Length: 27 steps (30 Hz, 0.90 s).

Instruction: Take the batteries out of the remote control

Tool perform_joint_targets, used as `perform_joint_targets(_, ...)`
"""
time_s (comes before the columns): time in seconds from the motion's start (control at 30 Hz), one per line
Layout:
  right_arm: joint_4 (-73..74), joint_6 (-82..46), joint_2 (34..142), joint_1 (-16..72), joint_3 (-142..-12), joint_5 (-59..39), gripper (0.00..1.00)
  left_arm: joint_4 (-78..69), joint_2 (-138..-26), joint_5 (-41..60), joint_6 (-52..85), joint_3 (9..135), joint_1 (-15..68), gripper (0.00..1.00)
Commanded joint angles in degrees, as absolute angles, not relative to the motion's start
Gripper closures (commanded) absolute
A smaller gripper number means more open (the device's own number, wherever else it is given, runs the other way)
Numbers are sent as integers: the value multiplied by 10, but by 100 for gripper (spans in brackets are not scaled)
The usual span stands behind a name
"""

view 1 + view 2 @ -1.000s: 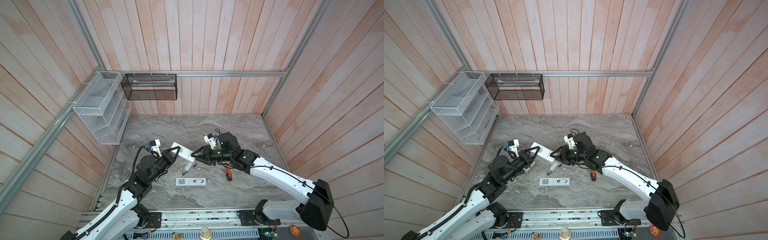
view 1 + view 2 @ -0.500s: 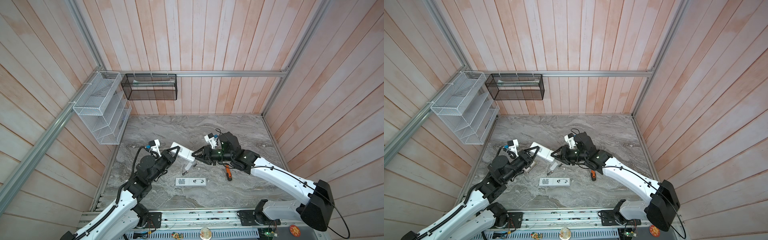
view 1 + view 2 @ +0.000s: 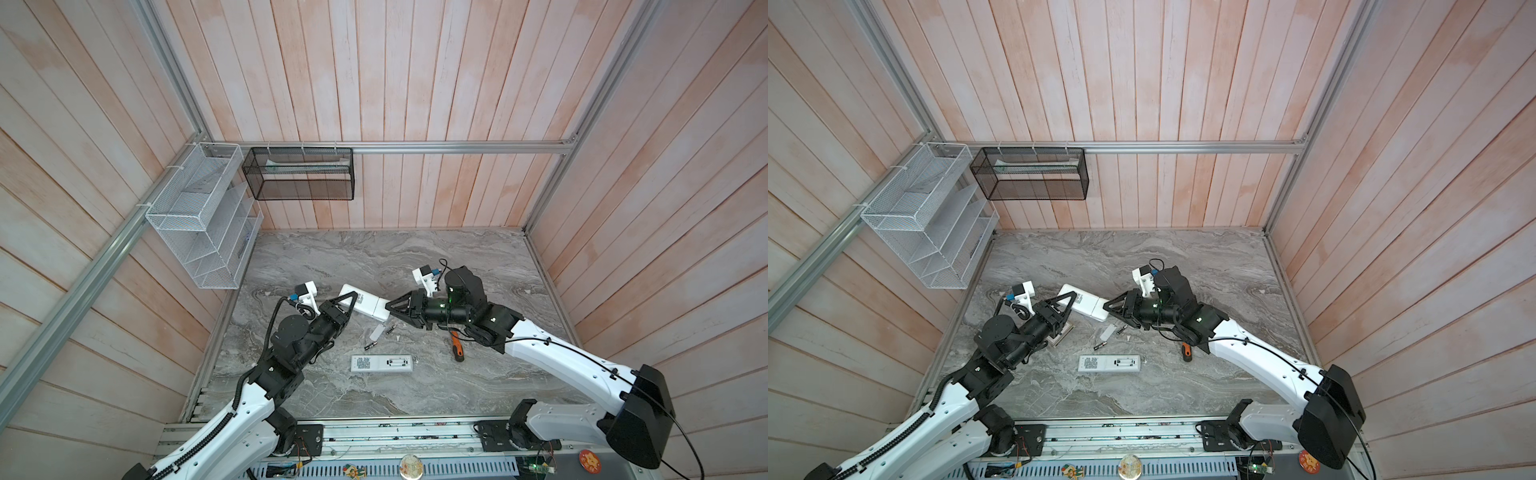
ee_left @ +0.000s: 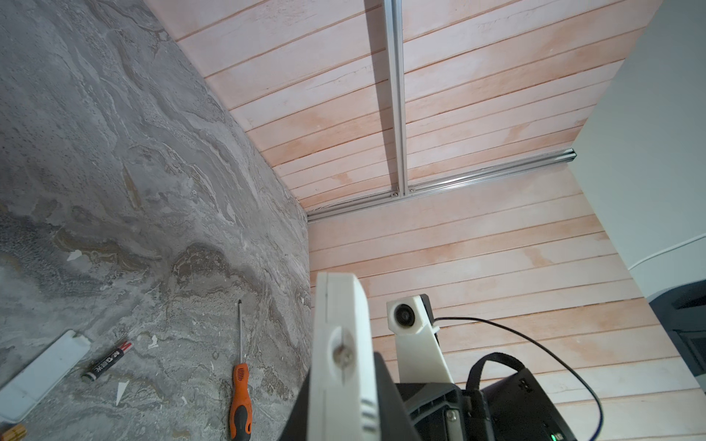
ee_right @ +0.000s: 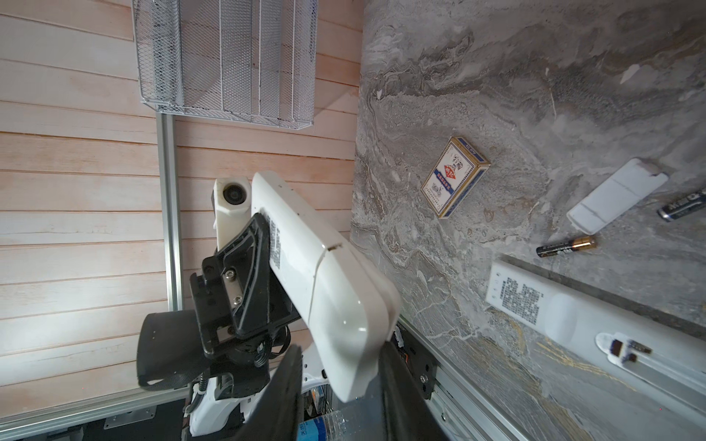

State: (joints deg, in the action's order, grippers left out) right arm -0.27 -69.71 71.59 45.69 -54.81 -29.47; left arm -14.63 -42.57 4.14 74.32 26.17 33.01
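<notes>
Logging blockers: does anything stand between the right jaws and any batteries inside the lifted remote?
Yes: the closed battery cover on the lifted remote, at the end straddled by the jaws of the right gripper. Its inside is hidden.

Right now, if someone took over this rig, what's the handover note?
Left gripper: shut on the held remote, lifted off the table.
Right gripper: fingers around that remote's other end; clamped or not, can't tell.
Done: second remote lies on the table, bay open and apparently empty. A battery and a second battery lie loose by a loose cover.
Left: held remote's cover looks still on; remove it and take out its cells.
</notes>
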Motion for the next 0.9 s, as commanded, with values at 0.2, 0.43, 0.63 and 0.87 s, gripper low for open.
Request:
perform_joint_targets(0.2, 72, -713, 708, 455, -546, -297, 71, -188, -425, 33, 777, 235, 331, 96)
perform_joint_targets(0.43, 10, -707, 714, 454, -556, -280, 78, -196, -424, 32, 783, 233, 330, 96)
perform_joint_targets(0.63, -5, -704, 725, 455, -565, -284, 56, -199, -423, 32, 787, 227, 328, 96)
perform_joint_targets(0.87, -15, -694, 755, 458, -591, -300, 44, -203, -427, 33, 786, 227, 329, 96)
